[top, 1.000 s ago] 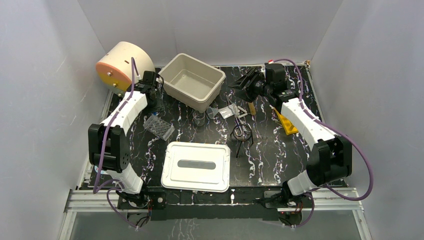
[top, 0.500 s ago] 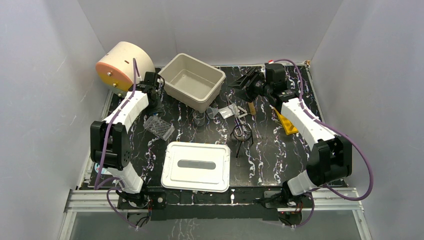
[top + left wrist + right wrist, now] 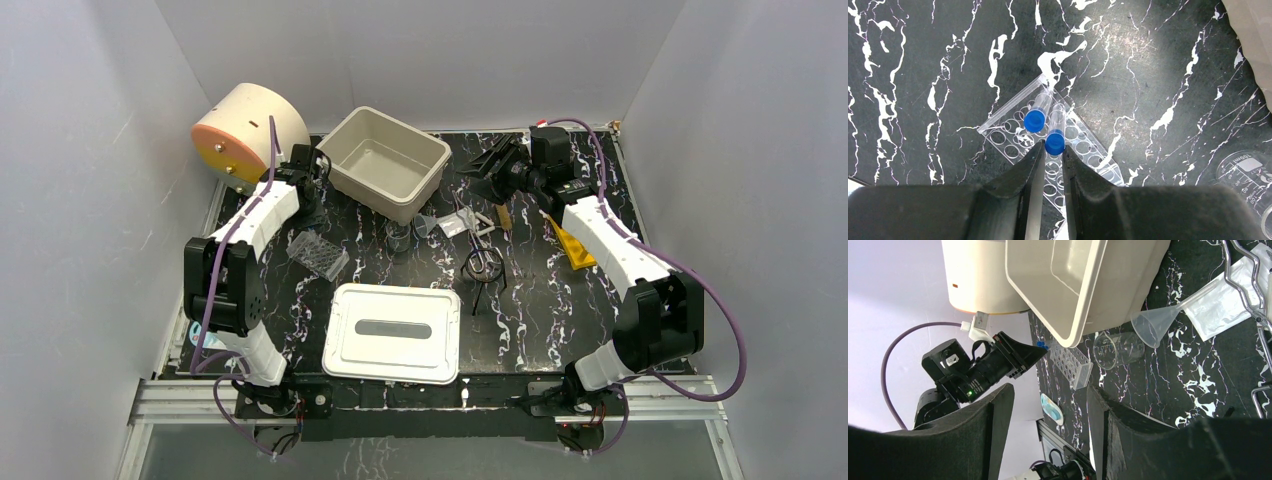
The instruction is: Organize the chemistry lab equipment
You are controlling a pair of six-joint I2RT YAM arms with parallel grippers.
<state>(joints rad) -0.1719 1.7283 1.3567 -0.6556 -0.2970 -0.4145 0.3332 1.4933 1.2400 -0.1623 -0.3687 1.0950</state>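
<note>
Honestly, this looks like the vial-sorting bit. The left gripper [image 3: 1053,148] hangs over the clear tube rack [image 3: 1009,138], jaws down to a narrow slit with a vial's blue cap pinched in it. That blue-capped vial [image 3: 1054,142] sits right between its tips, with a second vial [image 3: 1034,120] just beside it. Both are seated in the rack on the bench [image 3: 923,60].

If it lifts this one, I'd stay closed on the cap, come straight up the tube's axis and stay off the neighbour. That rack looks light and could skid.

The right gripper [image 3: 1049,390] is spread wide and empty, off to the side of the bin [image 3: 1128,290].

Readable text: only "100ml" on the beaker [image 3: 1248,170]. The rest of its scale is too small.
</note>
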